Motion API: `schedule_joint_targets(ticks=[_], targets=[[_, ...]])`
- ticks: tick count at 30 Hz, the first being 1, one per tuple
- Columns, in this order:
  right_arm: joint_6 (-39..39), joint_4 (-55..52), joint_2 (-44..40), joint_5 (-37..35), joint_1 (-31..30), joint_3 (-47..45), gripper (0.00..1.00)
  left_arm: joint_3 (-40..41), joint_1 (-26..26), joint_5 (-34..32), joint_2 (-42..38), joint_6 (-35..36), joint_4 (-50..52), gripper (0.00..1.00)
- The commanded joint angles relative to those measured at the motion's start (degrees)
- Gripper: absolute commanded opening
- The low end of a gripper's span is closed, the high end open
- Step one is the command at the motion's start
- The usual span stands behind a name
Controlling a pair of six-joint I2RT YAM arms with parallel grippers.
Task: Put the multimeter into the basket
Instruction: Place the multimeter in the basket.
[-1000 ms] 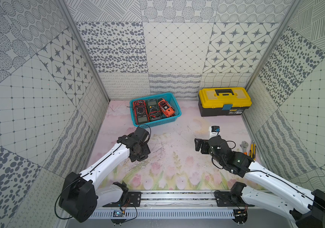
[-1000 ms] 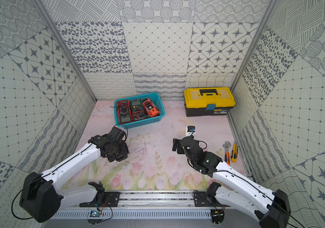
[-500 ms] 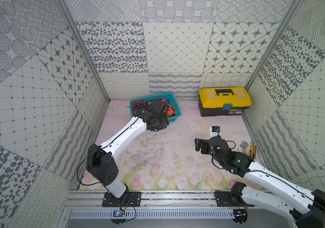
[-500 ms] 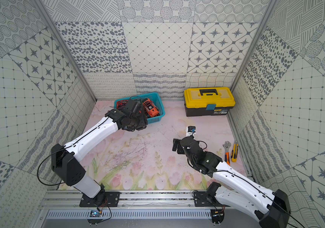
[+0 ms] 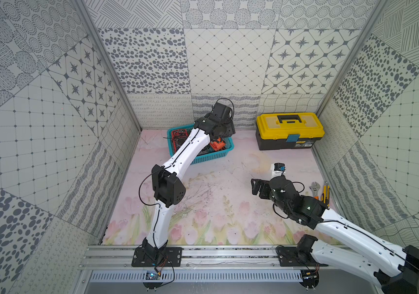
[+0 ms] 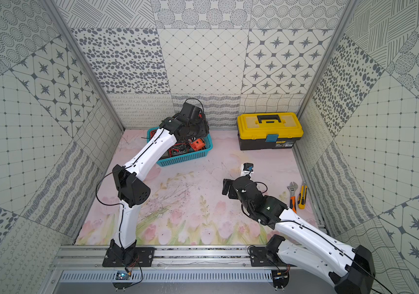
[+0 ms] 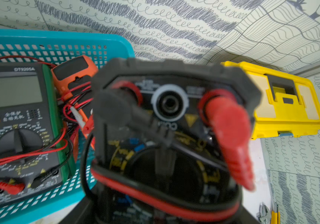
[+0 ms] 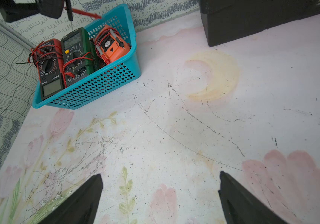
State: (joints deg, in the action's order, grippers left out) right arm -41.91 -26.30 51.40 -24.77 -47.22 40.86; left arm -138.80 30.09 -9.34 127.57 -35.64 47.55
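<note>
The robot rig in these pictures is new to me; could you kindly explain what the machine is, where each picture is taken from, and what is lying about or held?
It is two white robot arms bolted to a rail, each ending in a two-fingered gripper. The two top views come from two cameras overhead; the other two come from cameras on the wrists. On the flowered table stand a turquoise basket and a yellow-lidded toolbox, with a wrench and a utility knife at the robot's right. The basket holds a red multimeter, a green multimeter and an orange multimeter. The left gripper is closed on a dark multimeter, leads wrapped round it, raised near the basket's far corner. The right gripper hangs open and empty over the table.
</note>
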Motion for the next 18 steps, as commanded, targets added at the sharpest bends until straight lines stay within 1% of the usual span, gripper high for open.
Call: schedule_joint_targets(ticks=[1, 5, 8, 18], targets=[[-2.03, 1.52, 0.41, 0.67, -0.22, -0.78, 0.98, -6.19, -2.06, -0.02, 4.95, 2.83, 2.51, 0.30], [-3.76, -1.97, -0.40, -1.93, -0.23, -0.72, 0.98, -5.53, -4.29, 1.26, 6.87, 1.11, 3.03, 0.30], [-4.32, -3.61, -1.06, -3.16, -0.23, -0.60, 0.98, -3.84, -4.84, 1.47, 7.72, 0.52, 2.50, 0.30], [-4.06, -3.75, -0.47, -2.52, -0.24, 0.43, 0.98, -3.06, -5.38, 1.01, 13.61, -2.40, 5.27, 0.30]])
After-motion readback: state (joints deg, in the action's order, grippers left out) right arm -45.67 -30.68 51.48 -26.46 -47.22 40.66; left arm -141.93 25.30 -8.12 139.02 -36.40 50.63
